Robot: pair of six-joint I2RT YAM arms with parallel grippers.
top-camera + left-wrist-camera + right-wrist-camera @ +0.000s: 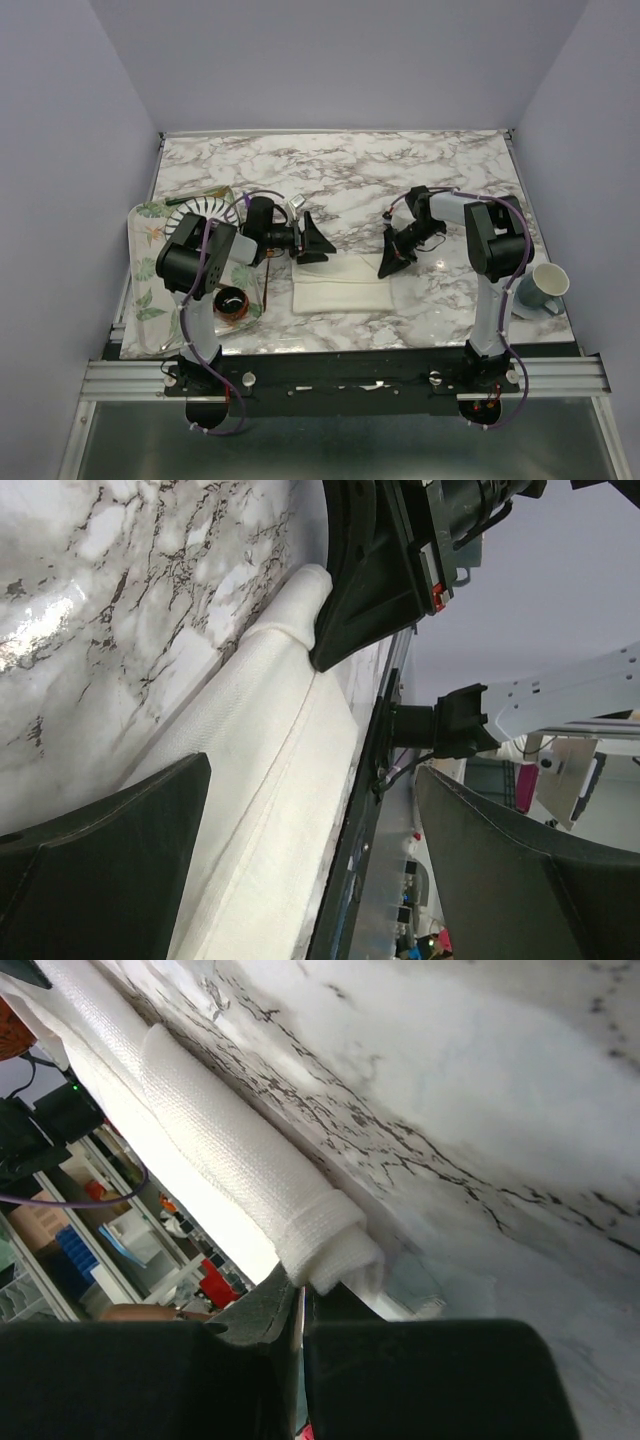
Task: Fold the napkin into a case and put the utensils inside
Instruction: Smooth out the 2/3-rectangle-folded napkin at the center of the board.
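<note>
The cream napkin lies folded as a broad rectangle on the marble near the front edge. My right gripper is at its right end. In the right wrist view the right gripper is shut on the rolled corner of the napkin. My left gripper hangs open just above the napkin's left end. In the left wrist view the left gripper has nothing between its wide jaws and the napkin runs beneath them. A thin copper handle shows by the left arm. A green-handled utensil lies at the back of the leaf-patterned tray.
A leaf-patterned tray at the left holds a striped white plate and a dark bowl. A pale cup stands at the right front edge. Walls close in the table on three sides.
</note>
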